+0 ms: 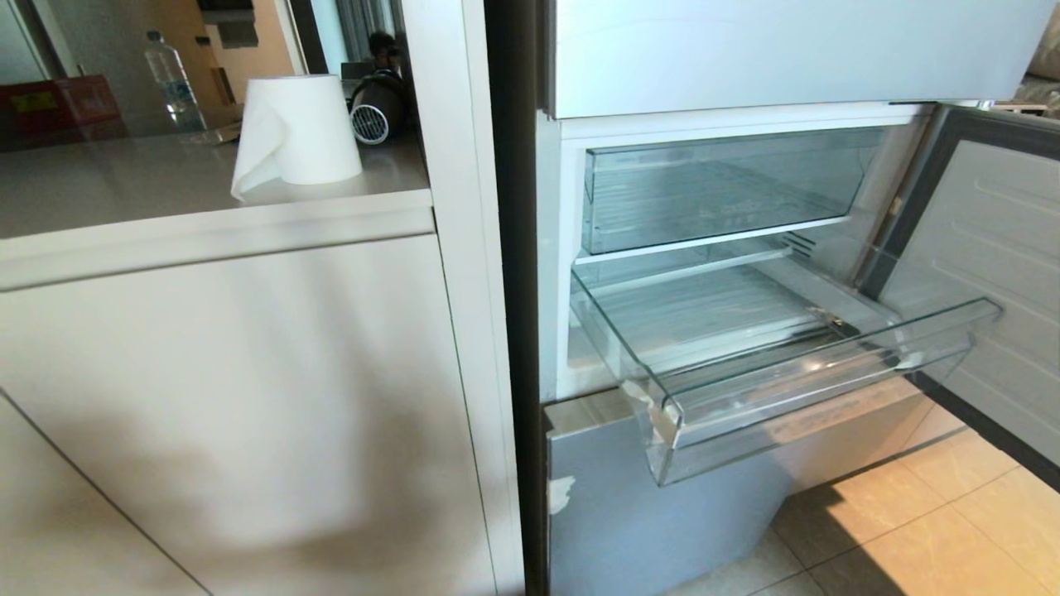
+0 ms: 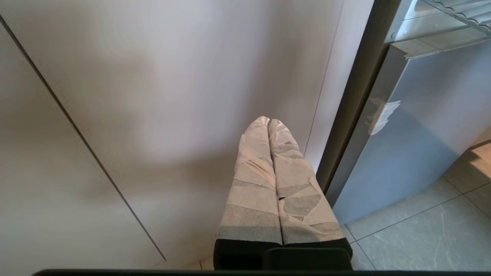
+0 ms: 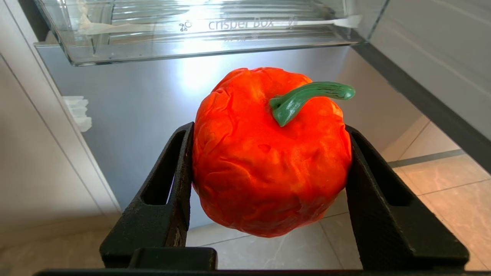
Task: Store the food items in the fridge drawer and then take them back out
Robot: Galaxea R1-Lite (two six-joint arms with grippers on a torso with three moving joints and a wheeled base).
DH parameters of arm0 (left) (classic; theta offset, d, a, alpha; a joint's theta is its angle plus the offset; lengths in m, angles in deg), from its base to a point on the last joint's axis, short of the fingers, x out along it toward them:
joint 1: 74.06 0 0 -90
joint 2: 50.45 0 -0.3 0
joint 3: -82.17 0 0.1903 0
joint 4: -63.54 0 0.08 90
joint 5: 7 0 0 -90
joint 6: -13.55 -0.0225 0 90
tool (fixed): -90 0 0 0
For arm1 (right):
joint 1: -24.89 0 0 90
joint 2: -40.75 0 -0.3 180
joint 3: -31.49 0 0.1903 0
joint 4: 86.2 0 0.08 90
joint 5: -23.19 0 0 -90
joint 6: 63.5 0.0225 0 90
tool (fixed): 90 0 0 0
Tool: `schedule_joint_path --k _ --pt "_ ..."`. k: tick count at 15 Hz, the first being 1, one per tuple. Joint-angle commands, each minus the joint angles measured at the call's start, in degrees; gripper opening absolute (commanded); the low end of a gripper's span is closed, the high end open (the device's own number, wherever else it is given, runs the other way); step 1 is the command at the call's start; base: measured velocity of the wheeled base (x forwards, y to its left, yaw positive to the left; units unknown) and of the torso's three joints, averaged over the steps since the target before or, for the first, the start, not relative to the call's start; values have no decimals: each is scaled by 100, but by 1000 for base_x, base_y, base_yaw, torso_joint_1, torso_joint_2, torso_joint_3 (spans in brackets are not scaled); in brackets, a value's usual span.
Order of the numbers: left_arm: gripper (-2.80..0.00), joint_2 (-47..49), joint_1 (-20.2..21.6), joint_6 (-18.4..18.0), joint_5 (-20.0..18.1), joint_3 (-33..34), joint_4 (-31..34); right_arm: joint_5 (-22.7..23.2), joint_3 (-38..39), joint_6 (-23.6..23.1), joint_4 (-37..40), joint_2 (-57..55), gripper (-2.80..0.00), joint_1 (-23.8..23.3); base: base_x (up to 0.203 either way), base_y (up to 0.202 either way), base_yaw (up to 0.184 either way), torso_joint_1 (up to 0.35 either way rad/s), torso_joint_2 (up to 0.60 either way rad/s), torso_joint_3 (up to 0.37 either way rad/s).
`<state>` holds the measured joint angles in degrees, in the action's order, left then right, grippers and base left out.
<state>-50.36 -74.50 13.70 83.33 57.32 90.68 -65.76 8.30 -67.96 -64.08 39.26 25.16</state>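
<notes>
A bumpy red-orange food item (image 3: 268, 161) with a curved green stem sits between the black fingers of my right gripper (image 3: 268, 128), which is shut on it. It hangs in front of and below the fridge drawer (image 3: 199, 38), a clear box pulled out of the fridge. In the head view the fridge drawer (image 1: 820, 397) stands pulled out with nothing in it, and neither arm shows there. My left gripper (image 2: 268, 122), its fingers wrapped in tape, is shut on nothing and points at the white cabinet front.
A second clear drawer (image 1: 720, 190) with a flat front sits pushed in above. The fridge door (image 1: 985, 273) stands open at the right. A grey lower door (image 1: 629, 497) is shut below the drawer. A paper towel roll (image 1: 298, 128) stands on the counter (image 1: 166, 190) at the left. Tiled floor (image 1: 911, 530) lies below.
</notes>
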Motion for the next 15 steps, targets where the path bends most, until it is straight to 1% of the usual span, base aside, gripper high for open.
schedule_joint_path --k 1,3,4,5,6,7,8,10,12,15 --pt "-280 -1 0 2 2 -1 1 10 -20 10 -550 -681 -280 14 0 0 0 0 0 0" --pt "-280 -1 0 2 2 -1 1 14 -135 8 -1823 -2025 -280 33 0 0 0 0 0 0" --pt "-280 -1 0 2 11 -1 1 18 -347 9 -2417 -2773 -280 43 0 0 0 0 0 0" --pt "-280 -1 0 2 2 -1 1 28 -702 13 -2875 -3469 -280 60 0 0 0 0 0 0" --pt "-280 -1 0 2 2 -1 1 50 -1147 16 -3165 -4053 -280 94 0 0 0 0 0 0" --pt "-280 -1 0 2 2 -1 1 76 -1788 23 -3306 -4652 -280 137 0 0 0 0 0 0" --pt "-280 -1 0 2 2 -1 1 101 -2522 51 -3246 -5229 -280 186 0 0 0 0 0 0" --pt "-280 -1 0 2 2 -1 1 193 -3740 185 -2821 -6335 -280 358 0 0 0 0 0 0" --pt "-280 -1 0 2 2 -1 1 272 -4593 289 -2478 -7392 -280 546 0 0 0 0 0 0" --pt "-280 -1 0 2 2 -1 1 334 -5514 355 -2277 -8773 -280 686 0 0 0 0 0 0"
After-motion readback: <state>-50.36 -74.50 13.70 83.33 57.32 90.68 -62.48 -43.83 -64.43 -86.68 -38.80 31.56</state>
